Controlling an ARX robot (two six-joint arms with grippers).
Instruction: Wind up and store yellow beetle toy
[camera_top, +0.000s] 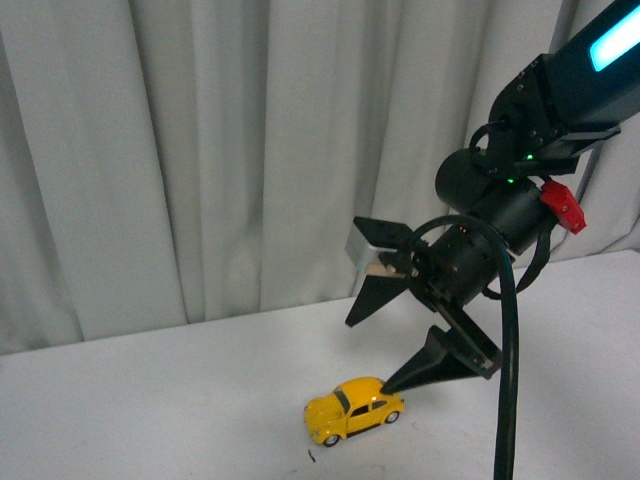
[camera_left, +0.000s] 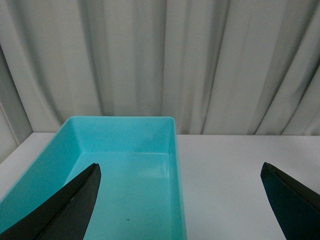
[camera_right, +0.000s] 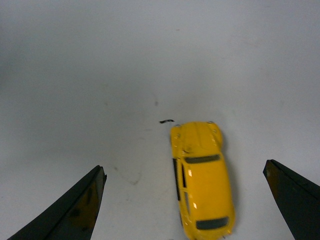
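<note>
1. The yellow beetle toy (camera_top: 353, 409) stands on its wheels on the white tabletop (camera_top: 150, 400), low down and a little right of the middle in the front view, with its nose turned toward the near left corner
2. The right gripper (camera_top: 368, 355) hangs just above the toy with its two dark fingers spread wide and nothing between them but air
3. In the front view the lower fingertip (camera_top: 392, 383) sits right at the toy's roof; whether it touches the roof cannot be told from that angle
4. In the right wrist view the toy (camera_right: 202, 180) lies between the spread fingers of the right gripper (camera_right: 183, 169), nearer one of them, apart from both, with its rear window closest to the camera and its nose pointing away
5. A small dark speck (camera_right: 166, 121) lies on the tabletop just beside the toy's nose, and it also shows in the front view (camera_top: 312, 459)
6. The right arm carries a red part (camera_top: 562, 205), a small green light (camera_top: 527, 156) and a cyan light strip (camera_top: 615, 42), and a black cable (camera_top: 510, 350) hangs down from it
7. The left gripper (camera_left: 180, 167) shows only in its own wrist view, its fingers held wide apart and gripping nothing
8. Below it a turquoise bin (camera_left: 125, 119) rests on the tabletop (camera_left: 235, 170), its far end near the far edge where a pale curtain (camera_left: 150, 60) hangs
</note>
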